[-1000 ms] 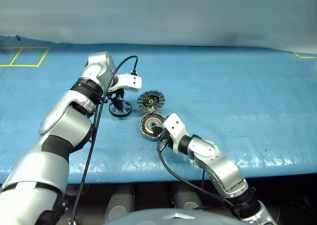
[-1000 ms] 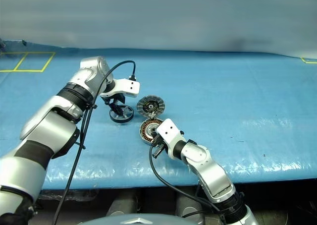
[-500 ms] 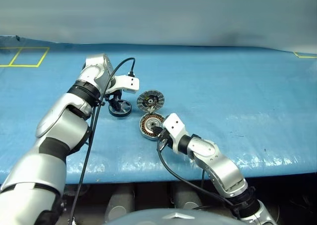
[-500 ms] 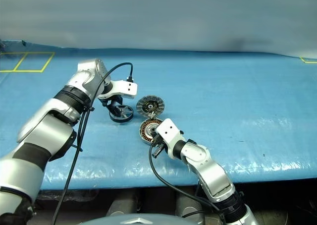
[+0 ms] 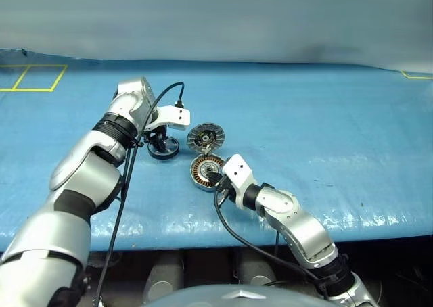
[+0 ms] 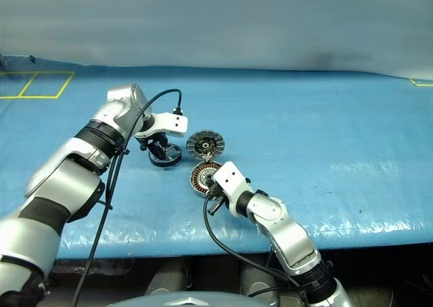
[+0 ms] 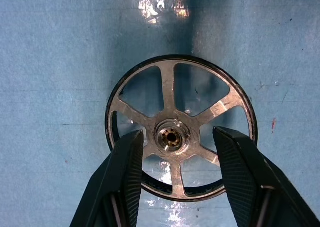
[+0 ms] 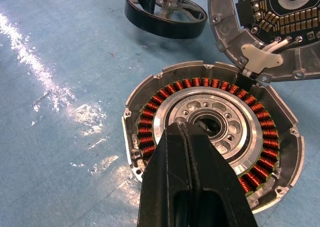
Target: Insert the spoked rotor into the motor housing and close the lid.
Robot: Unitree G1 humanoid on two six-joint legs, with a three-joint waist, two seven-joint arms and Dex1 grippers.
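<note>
A blue sheeted table [image 5: 325, 117] is shown spread across the work area, bearing all three parts of the task near its middle.

The motor housing [image 8: 215, 137] is laid open-side up, so that its ring of copper-brown windings and central hole are exposed to receive the rotor. The lid [image 5: 205, 137] is seen swung back at about 12 o'clock of the housing, joined to it at the hinge, its toothed inner face turned upward; the opening is thereby kept free.

The spoked rotor [image 7: 179, 129] is shown lying flat on the sheet at roughly 10 o'clock of the housing, just beside the lid but apart from both. It has not yet been lifted.

The left gripper [image 7: 175, 142] is pointed straight down over the rotor, its fingers [image 7: 127, 162] set partly open and straddling the hub, reaching down between the spokes. Whether the pads already bear on the hub cannot be told; the pose is judged to suit a grasp by the centre, which would keep the rim free for seating.

The right gripper [image 8: 187, 167] is held with its fingers pressed together, the tips resting over the housing's centre, presumably to steady it against sliding.
</note>
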